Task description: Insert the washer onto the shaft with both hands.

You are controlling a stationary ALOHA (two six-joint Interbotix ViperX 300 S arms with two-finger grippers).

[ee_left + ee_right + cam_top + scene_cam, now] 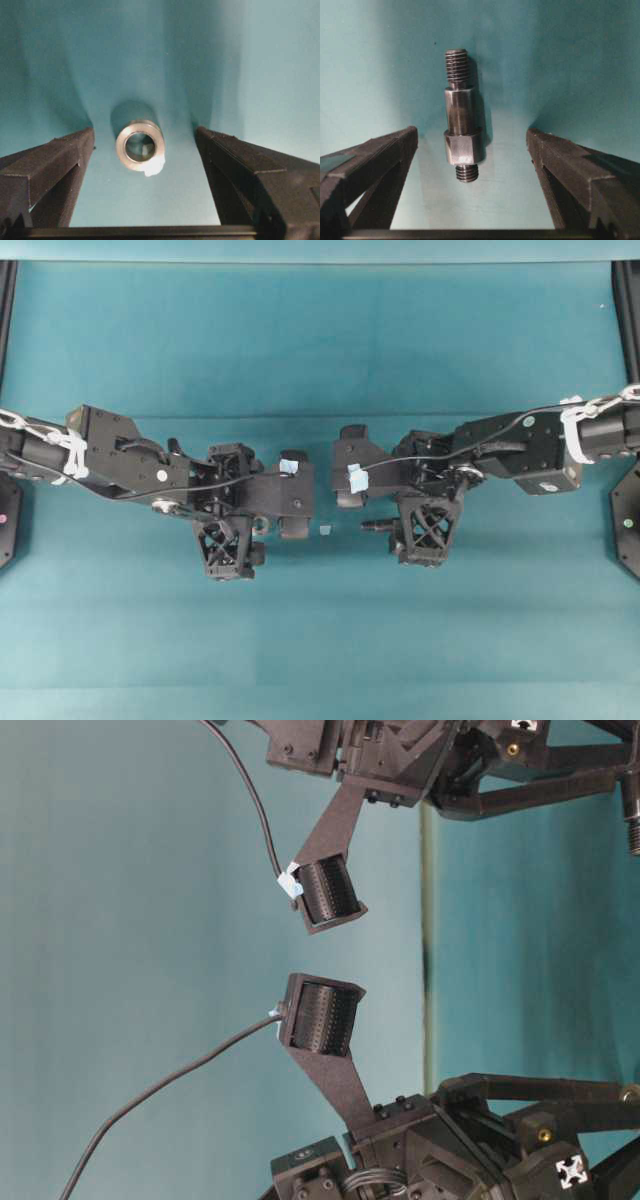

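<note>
Fingers (pixel 55 165) of my left gripper (pixel 145 160) stand wide apart around the washer (pixel 140 145), which lies on the tabletop (pixel 320 340) between them, untouched. My right gripper (pixel 472 165) is likewise spread, the shaft (pixel 461 116) lying lengthwise between its fingers. Closing off-centre could flick the tiny washer away or roll the shaft. A pale tape square (pixel 325 529) lies between both grippers; nothing blocks either grasp.
</note>
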